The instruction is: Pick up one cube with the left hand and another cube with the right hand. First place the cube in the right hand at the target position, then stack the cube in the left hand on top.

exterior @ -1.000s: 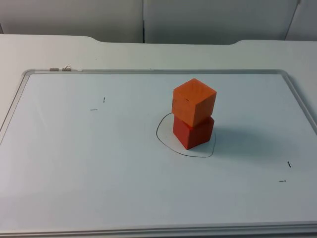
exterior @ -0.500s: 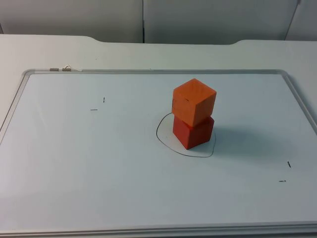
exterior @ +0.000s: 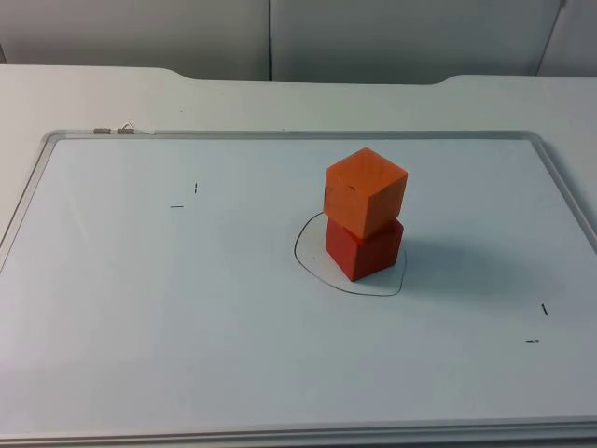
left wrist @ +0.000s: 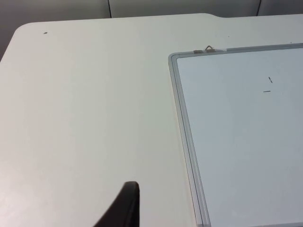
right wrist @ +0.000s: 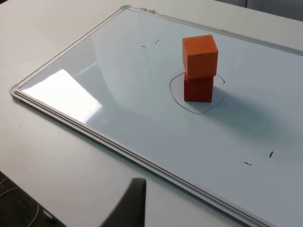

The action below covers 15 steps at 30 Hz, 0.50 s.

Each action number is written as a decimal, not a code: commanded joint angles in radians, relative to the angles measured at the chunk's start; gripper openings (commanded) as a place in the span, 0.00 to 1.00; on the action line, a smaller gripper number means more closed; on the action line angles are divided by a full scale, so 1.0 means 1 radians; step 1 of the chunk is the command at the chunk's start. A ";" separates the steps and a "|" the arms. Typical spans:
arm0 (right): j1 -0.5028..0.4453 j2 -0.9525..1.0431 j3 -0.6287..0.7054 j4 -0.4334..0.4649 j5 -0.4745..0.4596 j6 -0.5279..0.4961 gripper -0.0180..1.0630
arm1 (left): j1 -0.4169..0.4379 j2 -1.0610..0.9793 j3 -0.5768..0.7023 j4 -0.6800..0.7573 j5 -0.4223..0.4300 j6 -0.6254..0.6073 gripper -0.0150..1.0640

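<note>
Whiteboard (exterior: 140,308) lies flat on the table (left wrist: 85,104). Left gripper (left wrist: 124,208) hangs over bare table beside the board's edge; its state I cannot tell. Orange cube (exterior: 366,191) sits stacked on red cube (exterior: 364,248), inside the drawn outline (exterior: 300,254). Right gripper (right wrist: 128,205) hangs off the board's near edge, state likewise unreadable.

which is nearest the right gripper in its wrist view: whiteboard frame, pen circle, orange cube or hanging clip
1. whiteboard frame, the near edge, just beyond the right gripper
2. pen circle, mid-board around the stack
3. orange cube, on the red cube
4. hanging clip, far edge
</note>
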 commanded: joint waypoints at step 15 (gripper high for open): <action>-0.002 -0.005 0.008 -0.001 -0.006 0.000 0.99 | 0.005 -0.004 0.007 0.000 -0.008 -0.003 0.99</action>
